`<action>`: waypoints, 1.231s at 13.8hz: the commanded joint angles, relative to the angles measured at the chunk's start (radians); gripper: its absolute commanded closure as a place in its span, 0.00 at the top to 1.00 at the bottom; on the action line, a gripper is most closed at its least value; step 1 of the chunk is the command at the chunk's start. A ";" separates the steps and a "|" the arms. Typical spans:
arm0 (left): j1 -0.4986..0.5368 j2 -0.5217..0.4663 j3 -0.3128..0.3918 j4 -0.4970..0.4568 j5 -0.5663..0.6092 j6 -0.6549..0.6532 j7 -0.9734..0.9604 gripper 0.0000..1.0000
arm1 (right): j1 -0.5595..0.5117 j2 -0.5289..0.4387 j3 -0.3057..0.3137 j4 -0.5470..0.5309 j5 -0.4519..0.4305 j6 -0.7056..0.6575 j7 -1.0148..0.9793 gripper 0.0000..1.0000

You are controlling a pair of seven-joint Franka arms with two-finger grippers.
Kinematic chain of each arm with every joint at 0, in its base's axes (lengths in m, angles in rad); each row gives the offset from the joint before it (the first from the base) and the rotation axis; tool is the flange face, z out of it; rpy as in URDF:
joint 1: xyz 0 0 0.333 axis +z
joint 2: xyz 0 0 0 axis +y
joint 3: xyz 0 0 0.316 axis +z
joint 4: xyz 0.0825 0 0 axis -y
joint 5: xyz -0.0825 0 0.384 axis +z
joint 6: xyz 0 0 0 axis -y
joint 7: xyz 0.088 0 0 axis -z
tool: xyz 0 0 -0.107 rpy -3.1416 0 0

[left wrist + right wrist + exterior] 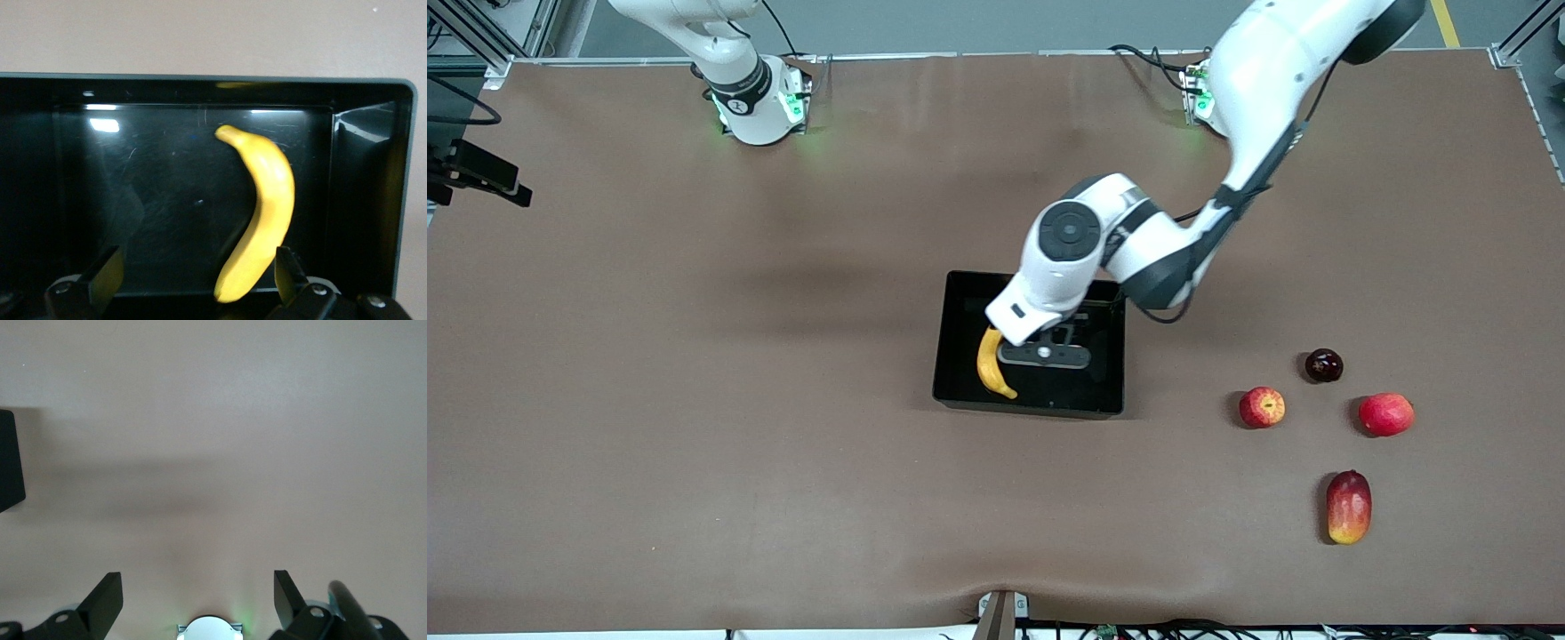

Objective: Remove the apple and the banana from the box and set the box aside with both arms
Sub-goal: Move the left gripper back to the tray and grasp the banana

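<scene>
My left gripper (193,280) hangs wide open and empty over the box (960,391). The banana (263,213) lies in it toward the right arm's end, off-centre by one finger (288,272). My right gripper (198,597) waits, open.

The right gripper (198,597) hangs over bare brown bench (220,440) with its two black fingers (107,597) spread wide and nothing between them, while a black corner of the box (9,463) juts in at the frame's edge.
</scene>
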 commanded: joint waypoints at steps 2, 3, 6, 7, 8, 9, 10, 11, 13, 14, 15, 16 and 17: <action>-0.148 0.084 0.119 0.040 0.023 0.082 -0.085 1.00 | -0.009 0.013 0.001 0.025 0.002 -0.007 -0.004 1.00; -0.166 0.096 0.136 0.040 0.023 0.097 -0.084 1.00 | -0.009 0.013 0.001 0.025 0.002 -0.007 -0.004 1.00; -0.177 0.150 0.140 0.040 0.029 0.191 -0.079 1.00 | -0.012 0.014 0.001 0.025 0.005 -0.007 -0.003 1.00; -0.191 0.160 0.147 0.040 0.029 0.200 -0.084 1.00 | -0.015 0.017 0.001 0.024 0.004 -0.006 -0.003 1.00; -0.208 0.167 0.170 0.039 0.029 0.202 -0.085 1.00 | -0.015 0.025 0.001 0.024 0.004 -0.006 -0.003 1.00; -0.219 0.171 0.181 0.039 0.026 0.202 -0.087 1.00 | -0.015 0.031 0.001 0.024 0.004 -0.006 -0.004 1.00; -0.219 0.176 0.181 0.039 0.025 0.202 -0.088 0.76 | -0.016 0.034 0.001 0.024 0.004 -0.004 -0.004 1.00; -0.222 0.180 0.181 0.039 0.026 0.202 -0.097 0.29 | -0.015 0.034 0.001 0.022 0.004 -0.004 -0.006 1.00; -0.236 0.174 0.181 0.039 0.031 0.199 -0.105 0.00 | -0.015 0.046 0.001 0.016 0.002 -0.007 -0.007 1.00; -0.237 0.165 0.184 0.039 0.032 0.188 -0.105 0.00 | -0.016 0.065 -0.001 0.016 -0.006 -0.010 -0.009 1.00; -0.245 0.141 0.192 0.039 0.034 0.156 -0.105 0.00 | -0.021 0.071 -0.005 0.016 -0.013 -0.012 -0.009 1.00; -0.243 0.101 0.193 0.039 0.034 0.098 -0.099 0.00 | -0.032 0.071 -0.010 0.016 -0.015 -0.012 -0.009 1.00; -0.234 0.069 0.192 0.039 0.036 0.066 -0.099 0.00 | -0.036 0.071 -0.013 0.016 -0.015 -0.012 -0.007 1.00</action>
